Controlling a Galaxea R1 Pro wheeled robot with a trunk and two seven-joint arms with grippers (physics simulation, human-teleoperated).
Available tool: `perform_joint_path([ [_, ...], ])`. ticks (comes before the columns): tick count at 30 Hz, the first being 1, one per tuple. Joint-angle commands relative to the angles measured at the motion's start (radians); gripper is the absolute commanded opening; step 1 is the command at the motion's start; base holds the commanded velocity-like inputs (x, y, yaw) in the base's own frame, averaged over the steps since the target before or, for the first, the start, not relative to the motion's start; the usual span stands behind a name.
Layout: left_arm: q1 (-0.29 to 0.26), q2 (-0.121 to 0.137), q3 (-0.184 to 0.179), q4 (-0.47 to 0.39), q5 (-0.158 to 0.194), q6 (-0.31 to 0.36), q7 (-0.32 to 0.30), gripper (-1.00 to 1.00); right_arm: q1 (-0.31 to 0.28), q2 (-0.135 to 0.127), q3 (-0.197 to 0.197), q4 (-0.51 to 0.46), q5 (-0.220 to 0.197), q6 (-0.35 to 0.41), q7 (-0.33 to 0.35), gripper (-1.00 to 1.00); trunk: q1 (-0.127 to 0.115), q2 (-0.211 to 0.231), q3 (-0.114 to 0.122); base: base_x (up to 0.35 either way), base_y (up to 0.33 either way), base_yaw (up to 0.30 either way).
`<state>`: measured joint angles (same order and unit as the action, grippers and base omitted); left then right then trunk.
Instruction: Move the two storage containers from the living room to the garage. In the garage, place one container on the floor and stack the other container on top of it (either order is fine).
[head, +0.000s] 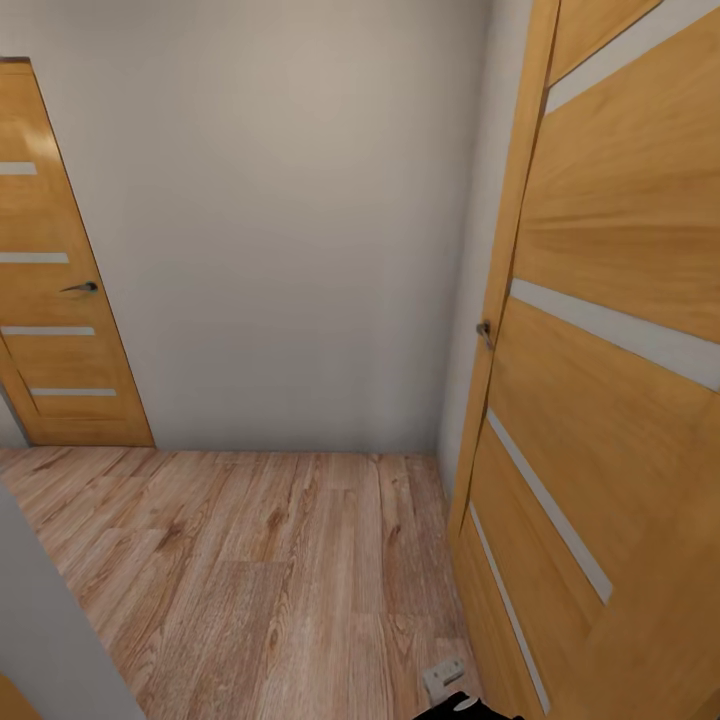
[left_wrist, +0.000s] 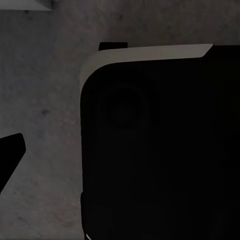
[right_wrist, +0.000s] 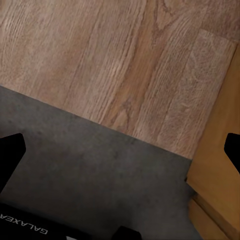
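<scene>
The two red-orange storage containers are out of view. In the right wrist view my right gripper (right_wrist: 120, 160) is open and holds nothing; its dark fingertips (right_wrist: 11, 157) stand far apart over the line where the dark grey concrete floor (right_wrist: 90, 170) meets light wood planks (right_wrist: 115, 60). In the left wrist view my left gripper (left_wrist: 120, 160) shows one dark fingertip (left_wrist: 11, 157) far out at the edge, over grey concrete (left_wrist: 45, 100). The other finger is lost against my black base (left_wrist: 160, 150).
Ahead lies a small hallway with a wood-plank floor (head: 250, 570) and a plain white-grey wall (head: 290, 250). An open honey-wood door (head: 600, 400) with frosted strips stands close on the right. A like door (head: 60, 300) is shut at the far left. A wall corner (head: 50, 620) juts in near left.
</scene>
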<state>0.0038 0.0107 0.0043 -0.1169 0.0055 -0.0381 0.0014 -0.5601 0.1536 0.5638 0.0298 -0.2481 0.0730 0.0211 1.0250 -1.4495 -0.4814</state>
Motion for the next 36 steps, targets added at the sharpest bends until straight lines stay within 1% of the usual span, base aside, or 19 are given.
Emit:
perform_joint_path([
  [1, 0.0, 0.0, 0.0, -0.001, 0.001, -0.002, 0.0, 1.0, -0.001, 0.0, 0.008, 0.002, -0.01, 0.001, 0.002, 1.0, 0.0, -0.001, -0.001, 0.003, 0.0, 0.0],
  [9, 0.001, 0.0, -0.001, -0.001, 0.001, -0.002, 0.0, 1.0, 0.008, -0.014, 0.008, 0.002, -0.01, -0.015, 0.003, 1.0, 0.0, -0.001, -0.001, 0.0, 0.0, 0.0],
  [11, 0.0, 0.0, -0.001, -0.001, 0.001, -0.002, 0.0, 1.0, 0.014, -0.025, 0.008, 0.002, -0.01, -0.02, 0.004, 1.0, 0.0, -0.001, -0.001, 0.0, 0.0, 0.0],
  [12, 0.0, 0.001, -0.001, -0.001, 0.001, -0.002, 0.0, 1.0, 0.017, -0.035, 0.008, 0.002, -0.01, -0.022, 0.007, 1.0, 0.0, -0.001, -0.001, 0.0, 0.0, 0.0],
  [14, 0.0, 0.001, -0.001, -0.001, 0.001, -0.002, 0.0, 1.0, 0.021, -0.053, 0.008, 0.002, -0.01, -0.025, 0.023, 1.0, 0.0, -0.001, -0.001, 0.0, 0.0, 0.0],
  [15, 0.0, 0.001, -0.001, -0.001, 0.001, -0.002, 0.0, 1.0, 0.021, -0.057, 0.008, 0.002, -0.01, -0.025, 0.028, 1.0, 0.0, -0.001, -0.001, 0.0, 0.0, 0.0],
  [17, 0.0, 0.001, -0.001, -0.001, 0.001, -0.002, 0.0, 1.0, 0.03, -0.079, 0.008, 0.002, -0.011, -0.026, 0.053, 1.0, 0.0, -0.001, -0.001, 0.0, 0.0, 0.0],
  [18, 0.0, 0.001, -0.001, -0.001, 0.001, -0.002, 0.0, 1.0, 0.034, -0.085, 0.008, 0.002, -0.011, -0.027, 0.058, 1.0, 0.0, -0.001, -0.001, 0.0, 0.0, 0.0],
  [20, 0.0, 0.001, -0.001, -0.001, 0.001, -0.002, 0.0, 1.0, 0.056, -0.108, 0.008, 0.002, -0.01, -0.034, 0.07, 1.0, 0.0, -0.001, -0.001, 0.0, 0.0, 0.0],
  [22, 0.0, 0.001, -0.001, -0.001, 0.001, -0.002, 0.0, 1.0, 0.073, -0.121, 0.008, 0.002, -0.01, -0.049, 0.074, 1.0, 0.0, -0.001, -0.001, 0.0, 0.0, 0.0],
  [25, 0.0, 0.002, -0.001, -0.001, 0.001, -0.002, 0.0, 1.0, 0.102, -0.148, 0.008, 0.002, -0.011, -0.083, 0.077, 1.0, 0.0, -0.001, -0.001, 0.0, 0.0, 0.0],
  [31, 0.0, 0.001, -0.003, -0.001, 0.001, -0.002, -0.002, 1.0, 0.121, -0.179, 0.008, 0.002, -0.011, -0.101, 0.08, 1.0, 0.0, -0.001, -0.001, 0.0, 0.0, 0.0],
  [36, 0.0, 0.002, -0.003, -0.001, 0.0, -0.002, -0.003, 1.0, 0.145, -0.195, 0.008, 0.002, -0.012, -0.111, 0.087, 1.0, 0.0, -0.001, -0.001, 0.0, 0.0, 0.0],
])
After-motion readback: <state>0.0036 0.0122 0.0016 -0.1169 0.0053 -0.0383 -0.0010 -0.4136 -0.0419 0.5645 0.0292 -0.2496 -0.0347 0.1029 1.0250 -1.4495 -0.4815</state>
